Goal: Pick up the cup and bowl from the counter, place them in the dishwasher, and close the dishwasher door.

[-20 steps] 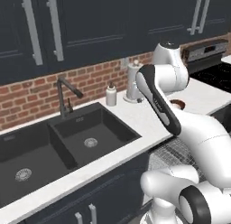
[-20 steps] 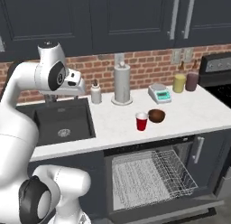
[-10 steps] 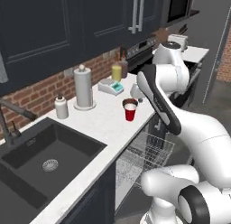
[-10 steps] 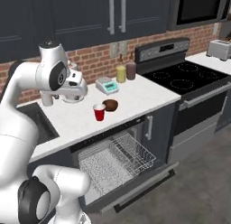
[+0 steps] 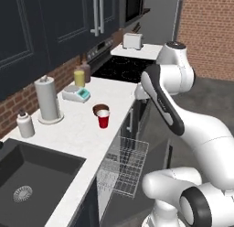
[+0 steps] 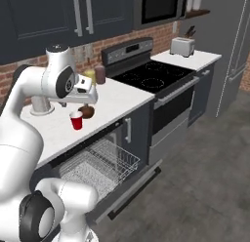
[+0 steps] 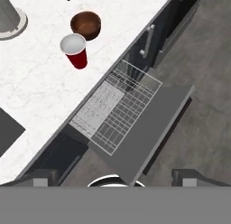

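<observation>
Standing upright at the upper left of the hand view, the red cup (image 7: 76,50) is close to the dark brown bowl (image 7: 85,24) on the white tabletop (image 7: 40,92), so a descent onto the cup is risking a knock against the bowl. Toward the centre, the wire rack (image 7: 118,105) is sitting pulled out over the lowered dishwasher door (image 7: 162,114). The tool (image 7: 113,177) is hovering high above with its jaws spread wide apart, holding nothing.
</observation>
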